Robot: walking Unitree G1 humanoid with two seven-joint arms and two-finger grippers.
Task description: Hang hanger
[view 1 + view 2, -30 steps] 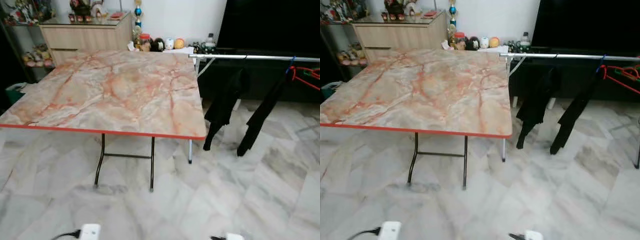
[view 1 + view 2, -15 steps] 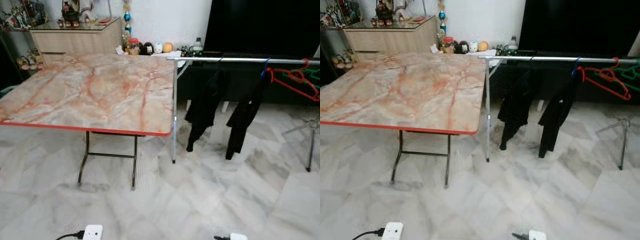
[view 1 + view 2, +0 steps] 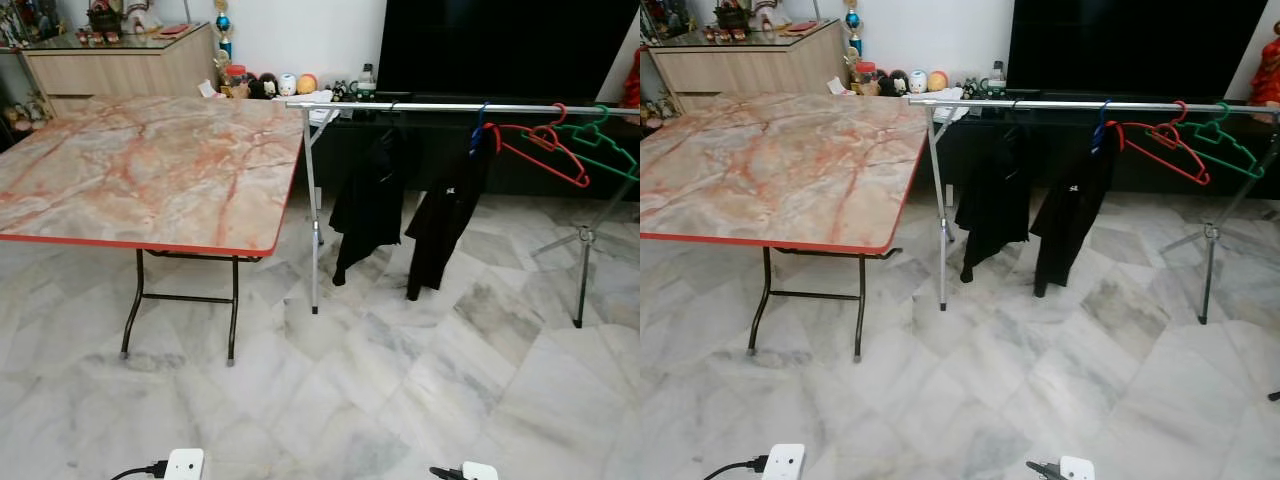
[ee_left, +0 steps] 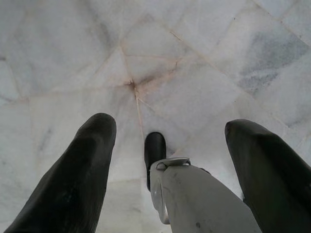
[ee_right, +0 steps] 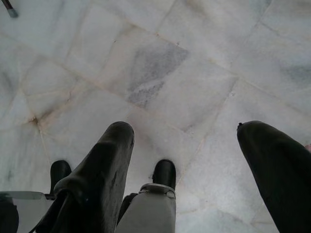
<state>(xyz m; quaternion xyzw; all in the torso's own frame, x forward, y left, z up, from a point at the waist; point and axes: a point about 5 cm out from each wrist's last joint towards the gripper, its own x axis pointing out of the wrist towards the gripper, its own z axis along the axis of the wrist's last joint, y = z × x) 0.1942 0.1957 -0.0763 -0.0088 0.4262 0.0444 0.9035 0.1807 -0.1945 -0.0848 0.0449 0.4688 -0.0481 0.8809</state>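
Marble floor (image 3: 400, 380): lying pale and veined under both idle arms.
Left gripper (image 4: 165, 145): hanging over the tiles, fingers spread, holding nothing.
Right gripper (image 5: 187, 145): hanging likewise, fingers spread and empty.
Folding table (image 3: 150, 170): standing to the left, its corner crowding the rail's near end.
Drying rail (image 3: 420, 106): carrying two black garments (image 3: 400, 210), so free space is lying further right.
Red hanger (image 3: 540, 150): already hooking on the rail, beside a green hanger (image 3: 600, 150).
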